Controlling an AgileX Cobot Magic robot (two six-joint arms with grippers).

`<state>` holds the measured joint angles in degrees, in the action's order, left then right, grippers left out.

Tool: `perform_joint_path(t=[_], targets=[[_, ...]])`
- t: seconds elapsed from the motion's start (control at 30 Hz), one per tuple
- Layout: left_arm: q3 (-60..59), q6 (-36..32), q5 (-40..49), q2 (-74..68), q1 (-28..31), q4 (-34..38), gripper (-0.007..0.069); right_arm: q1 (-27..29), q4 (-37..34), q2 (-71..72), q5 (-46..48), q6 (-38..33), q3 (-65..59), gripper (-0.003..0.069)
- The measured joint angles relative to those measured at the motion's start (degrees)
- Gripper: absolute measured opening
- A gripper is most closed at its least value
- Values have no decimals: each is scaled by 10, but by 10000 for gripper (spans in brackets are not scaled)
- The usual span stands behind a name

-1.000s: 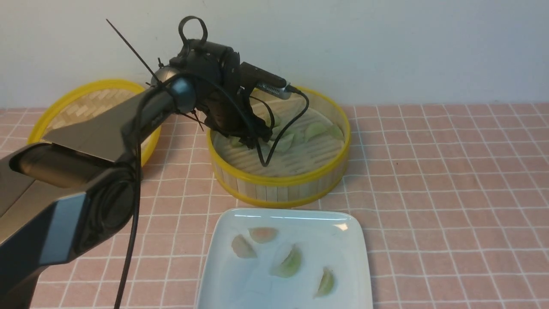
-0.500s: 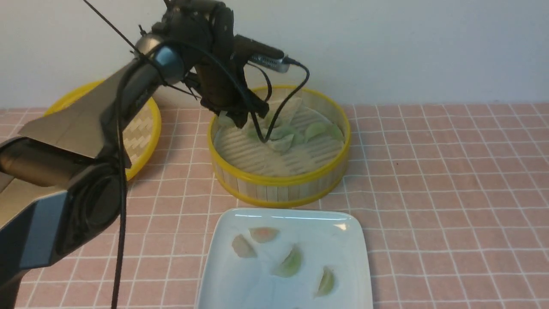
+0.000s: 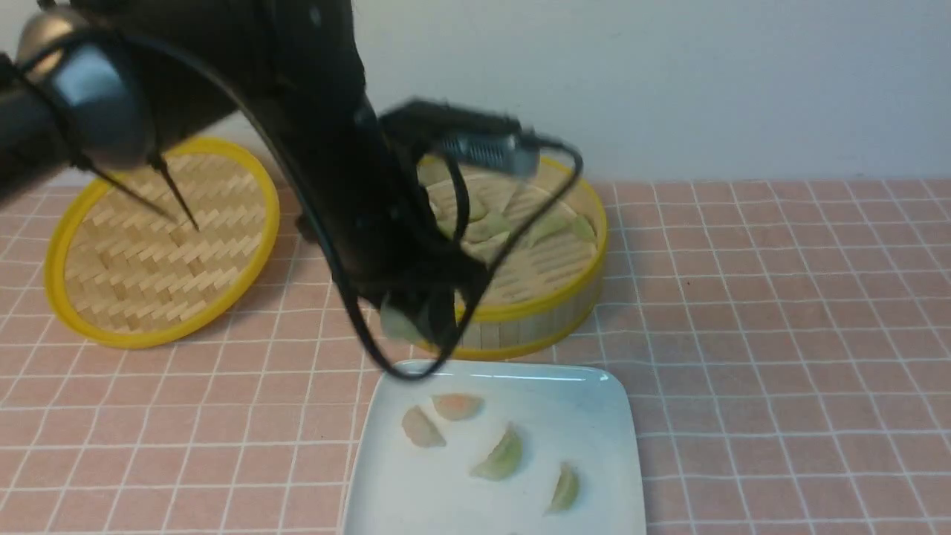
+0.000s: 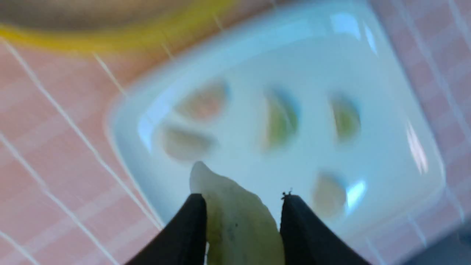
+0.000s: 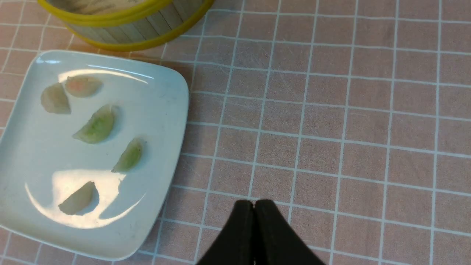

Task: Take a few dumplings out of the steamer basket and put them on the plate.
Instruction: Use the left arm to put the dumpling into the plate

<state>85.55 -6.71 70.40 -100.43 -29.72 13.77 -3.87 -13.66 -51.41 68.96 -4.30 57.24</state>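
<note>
My left gripper (image 3: 416, 321) hangs in front of the steamer basket's (image 3: 535, 318) near wall, just above the far edge of the white plate (image 3: 594, 416). It is shut on a pale green dumpling (image 4: 239, 224) that sticks out between the black fingers, with the gripper (image 4: 243, 197) over the plate (image 4: 386, 147). Several dumplings (image 3: 505, 455) lie on the plate. More dumplings (image 3: 546, 223) remain in the basket. My right gripper (image 5: 254, 202) is shut with nothing in it, above the tablecloth beside the plate (image 5: 165, 110).
The flat woven lid (image 3: 160, 245) with a yellow rim lies at the back left. My left arm and its cable hide the basket's left part. A pink checked cloth (image 3: 780, 334) covers the table, and a wall stands behind.
My left gripper closed on a dumpling in the basket, lifted it out and swung toward me, over the basket's near wall to the plate's far edge. The right gripper stayed still.
</note>
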Motion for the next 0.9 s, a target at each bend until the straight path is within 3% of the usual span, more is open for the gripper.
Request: perform_joint_path(t=[0.17,0.33,0.4,0.53,0.63,0.7,0.77,0.87,0.9], targets=[[-121,0,-85,-12,-54,1,228,0,-3,-3,0,-9,0,-15],[-129,1,-114,-60,-59,0,239,0,-32,-35,1,-19,1,-15],[-129,1,-115,-75,-59,0,280,-2,-48,-59,1,-32,3,-15],[-128,1,-115,-88,-59,-1,441,-33,-62,-127,0,-51,27,-13],[-108,4,-99,-88,-59,-4,465,-64,-62,-177,-7,-54,65,-13],[-85,8,-77,-87,-59,-15,436,-83,-59,-208,-14,-56,97,-10],[-63,18,-58,-80,-59,-31,360,-99,-53,-248,-26,-56,135,-10],[-43,50,-25,-30,-59,-84,89,-123,-41,-352,-44,-59,233,0],[-43,64,-19,-7,-59,-100,49,-130,-40,-389,-46,-62,263,7]])
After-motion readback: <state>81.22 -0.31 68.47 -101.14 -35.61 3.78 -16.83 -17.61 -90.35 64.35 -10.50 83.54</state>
